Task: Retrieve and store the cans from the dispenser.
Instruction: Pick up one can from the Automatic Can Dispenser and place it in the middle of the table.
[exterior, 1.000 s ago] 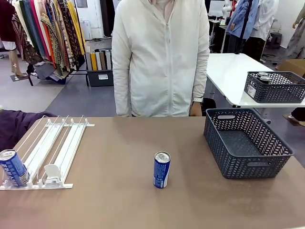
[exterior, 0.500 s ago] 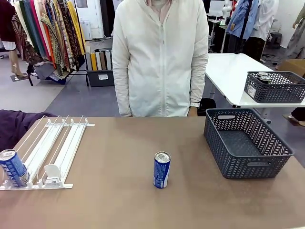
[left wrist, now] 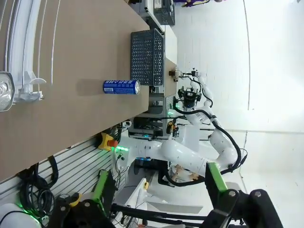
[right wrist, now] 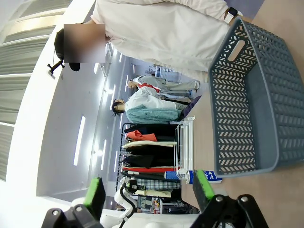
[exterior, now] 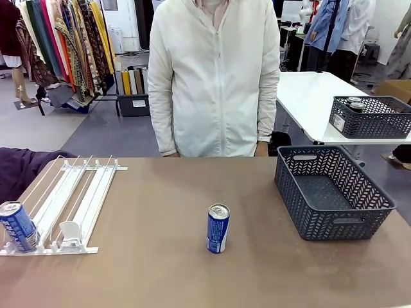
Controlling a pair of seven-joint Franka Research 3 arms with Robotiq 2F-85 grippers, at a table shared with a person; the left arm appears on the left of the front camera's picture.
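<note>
Left pincer [left wrist: 156, 179] gapes wide, holding nothing; right pincer [right wrist: 148, 187] is likewise spread and empty. On the brown surface [exterior: 160, 269], one blue can [exterior: 218, 228] stands upright near the middle. At 9 o'clock from it, a second can [exterior: 17, 225] sits at the near end of the dispenser [exterior: 93, 196]. The grey basket [exterior: 331, 192] lies at 2 o'clock, a person [exterior: 215, 77] at 12.

Surface [exterior: 154, 276]: flat brown tabletop.
- Left side: white-and-clear plastic dispenser [exterior: 97, 192] with long wire-railed lanes, lying flat.
- Middle: slim blue drink can [exterior: 218, 228] with a silver top, upright, standing alone.
- Right side: rectangular dark grey plastic mesh basket [exterior: 334, 229], open side up, well apart from the can.
</note>
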